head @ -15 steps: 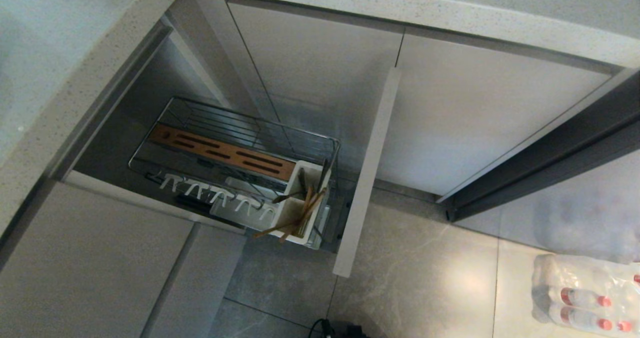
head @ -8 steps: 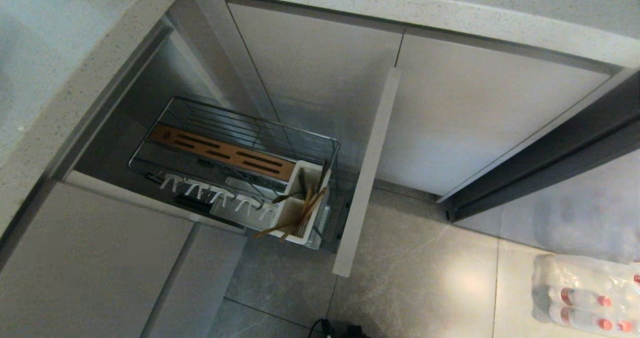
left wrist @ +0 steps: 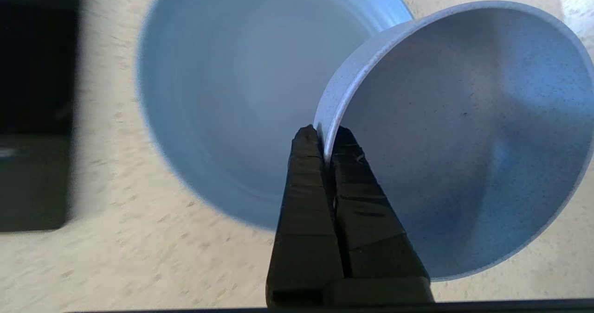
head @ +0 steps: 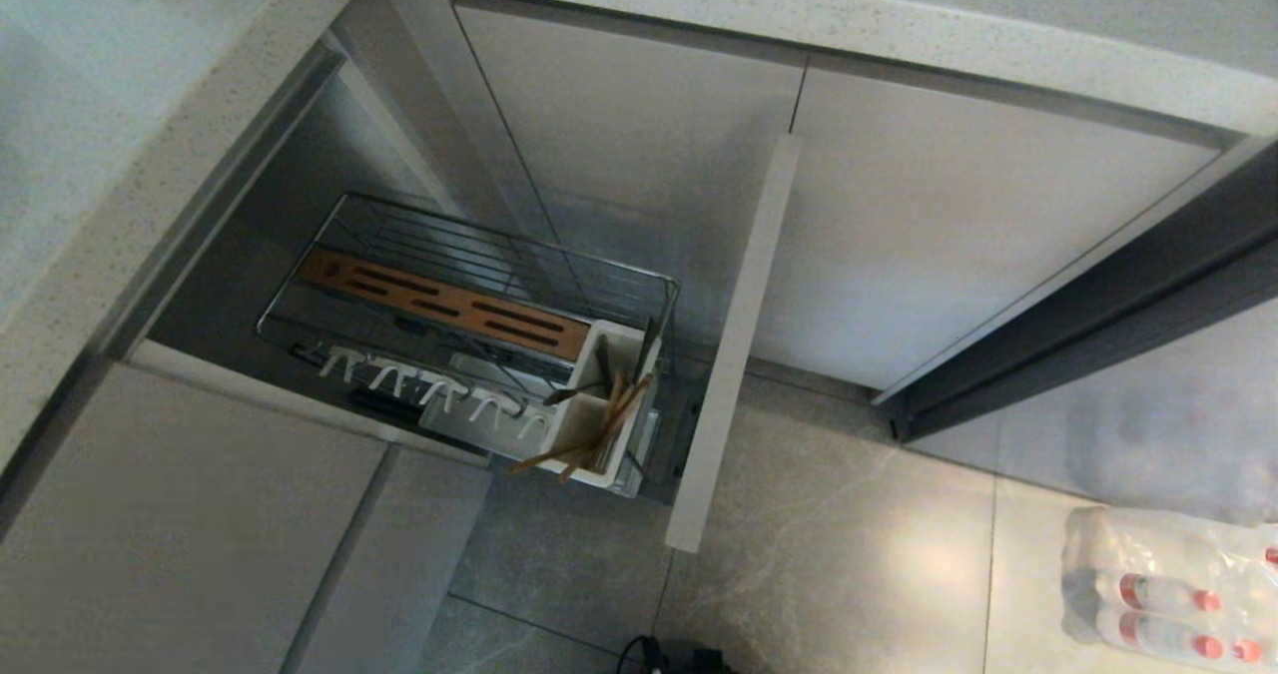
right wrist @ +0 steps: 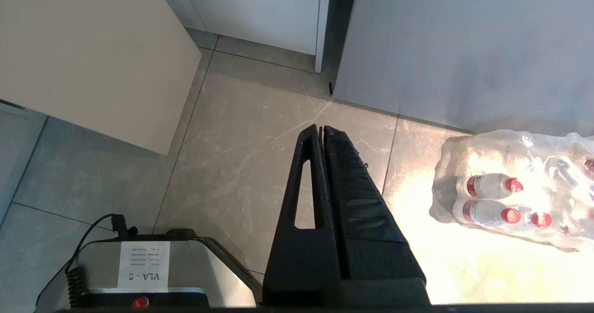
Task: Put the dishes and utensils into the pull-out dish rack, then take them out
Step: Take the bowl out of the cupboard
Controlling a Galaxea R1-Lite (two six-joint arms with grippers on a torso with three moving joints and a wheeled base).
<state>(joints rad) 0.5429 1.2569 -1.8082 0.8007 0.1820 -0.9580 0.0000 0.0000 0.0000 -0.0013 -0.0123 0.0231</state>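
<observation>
The left tool (left wrist: pixel 326 134) is pinching the blue bowl (left wrist: pixel 464 141) by its rim, bowl sitting at its 2 o'clock. It's hanging over another bowl (left wrist: pixel 232 95) on the speckled bench (left wrist: pixel 116 266).

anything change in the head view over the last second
Nothing visibly changed. The pull-out dish rack stands open as before, with the chopsticks in its white caddy, and no arm has entered that view.

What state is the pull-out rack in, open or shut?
Open. The pull-out dish rack sits extended from the cabinet, front panel swung clear, chopsticks in its caddy.
</observation>
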